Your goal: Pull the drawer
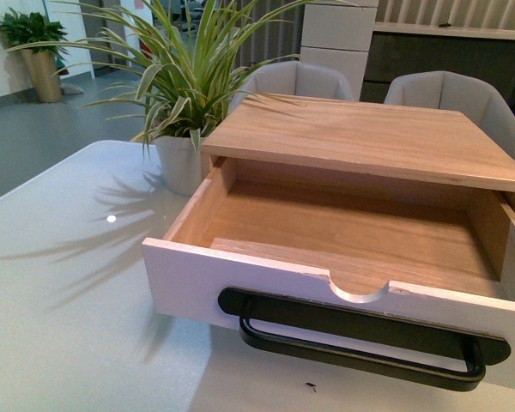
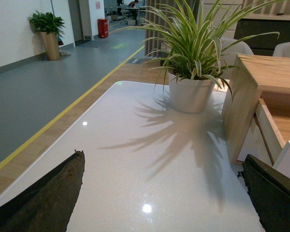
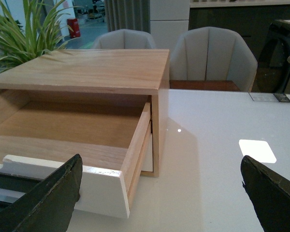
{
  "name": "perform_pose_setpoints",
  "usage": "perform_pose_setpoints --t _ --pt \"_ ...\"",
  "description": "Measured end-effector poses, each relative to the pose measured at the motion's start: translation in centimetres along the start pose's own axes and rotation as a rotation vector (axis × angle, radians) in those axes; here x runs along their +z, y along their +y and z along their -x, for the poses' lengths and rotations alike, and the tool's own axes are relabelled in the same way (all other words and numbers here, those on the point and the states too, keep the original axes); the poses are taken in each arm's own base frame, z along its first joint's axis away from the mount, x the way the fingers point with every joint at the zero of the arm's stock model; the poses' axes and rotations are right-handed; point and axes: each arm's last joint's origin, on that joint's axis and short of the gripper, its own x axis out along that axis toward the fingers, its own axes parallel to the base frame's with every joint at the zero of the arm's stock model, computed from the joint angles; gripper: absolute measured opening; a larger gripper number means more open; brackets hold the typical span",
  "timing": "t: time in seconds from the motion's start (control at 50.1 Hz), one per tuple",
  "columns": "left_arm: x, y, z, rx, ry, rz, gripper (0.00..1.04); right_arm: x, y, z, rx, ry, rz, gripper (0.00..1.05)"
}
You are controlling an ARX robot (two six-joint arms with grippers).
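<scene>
The drawer [image 1: 197, 283] stands pulled far out of a light wood cabinet [image 1: 360, 133] on the white table. Its white front carries a long black bar handle [image 1: 360, 352] and a half-round notch [image 1: 358, 289]; the wood inside [image 1: 343, 232] holds nothing. Neither gripper shows in the front view. My left gripper [image 2: 159, 198] is open above the table, beside the cabinet's left wall [image 2: 239, 106], touching nothing. My right gripper [image 3: 159, 193] is open at the drawer's right front corner [image 3: 101, 188], with that corner lying between its fingers, untouched.
A spider plant in a white pot [image 1: 180, 163] stands close to the cabinet's left rear corner. Two grey chairs [image 1: 296, 79] [image 1: 455, 99] sit behind the table. Bare white tabletop [image 1: 69, 283] spreads left of the drawer and to its right [image 3: 217, 145].
</scene>
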Motion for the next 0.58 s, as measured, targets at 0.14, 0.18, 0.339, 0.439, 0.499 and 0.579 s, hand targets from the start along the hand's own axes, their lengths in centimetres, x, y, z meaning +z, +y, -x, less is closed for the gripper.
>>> perform_pose_setpoints --t 0.14,0.18,0.339,0.439,0.499,0.579 --pt "0.0 0.0 0.0 0.0 0.0 0.0 0.97 0.0 0.0 0.0 0.0 0.0 0.0 0.96" --pt "0.0 0.0 0.0 0.0 0.0 0.0 0.97 0.0 0.0 0.0 0.0 0.0 0.0 0.96" --pt "0.0 0.0 0.0 0.0 0.0 0.0 0.97 0.0 0.0 0.0 0.0 0.0 0.0 0.96" --pt "0.0 0.0 0.0 0.0 0.0 0.0 0.97 0.0 0.0 0.0 0.0 0.0 0.0 0.96" --pt "0.0 0.0 0.0 0.0 0.0 0.0 0.97 0.0 0.0 0.0 0.0 0.0 0.0 0.96" --pt "0.0 0.0 0.0 0.0 0.0 0.0 0.97 0.0 0.0 0.0 0.0 0.0 0.0 0.96"
